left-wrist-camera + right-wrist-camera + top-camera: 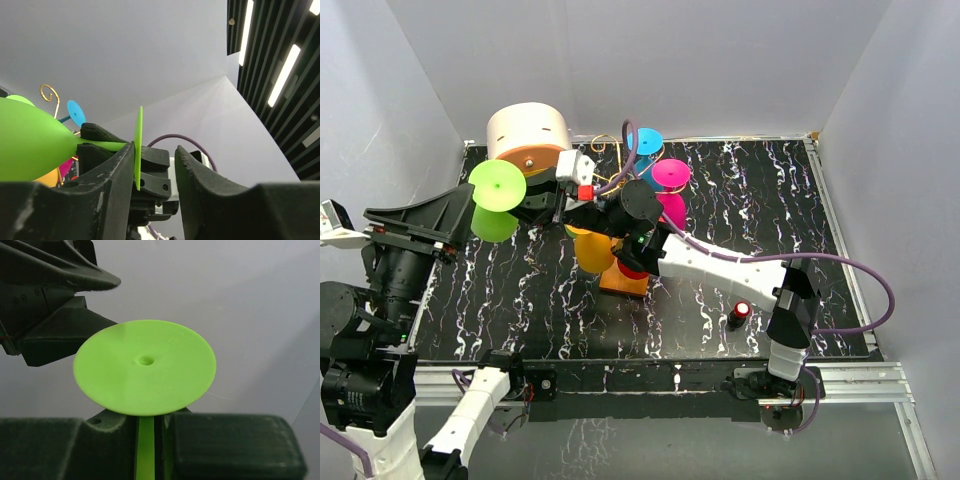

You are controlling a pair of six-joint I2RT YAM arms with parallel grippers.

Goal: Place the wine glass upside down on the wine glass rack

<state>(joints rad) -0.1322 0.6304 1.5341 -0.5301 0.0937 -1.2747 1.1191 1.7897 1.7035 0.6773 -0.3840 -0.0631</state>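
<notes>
A lime green wine glass [496, 203] hangs in the air left of the rack, its round foot [145, 366] above its bowl [30, 142]. My right gripper [528, 197] reaches across the rack and is shut on the glass's stem [145, 450] just under the foot. My left gripper [466, 203] is open beside the glass. The foot's edge [137, 145] stands between its fingers, close to the left finger [107, 180]. The gold wire rack [606, 146] stands on an orange base [625, 281], mostly hidden by the right arm. One gold curl [48, 93] shows.
Blue [646, 142], pink [672, 176], yellow-orange [592, 250] and red [632, 269] glasses hang on the rack. A cream-and-orange drum box [528, 136] stands behind the green glass. A small black-and-red object [740, 313] sits at the front right. Grey walls enclose the table.
</notes>
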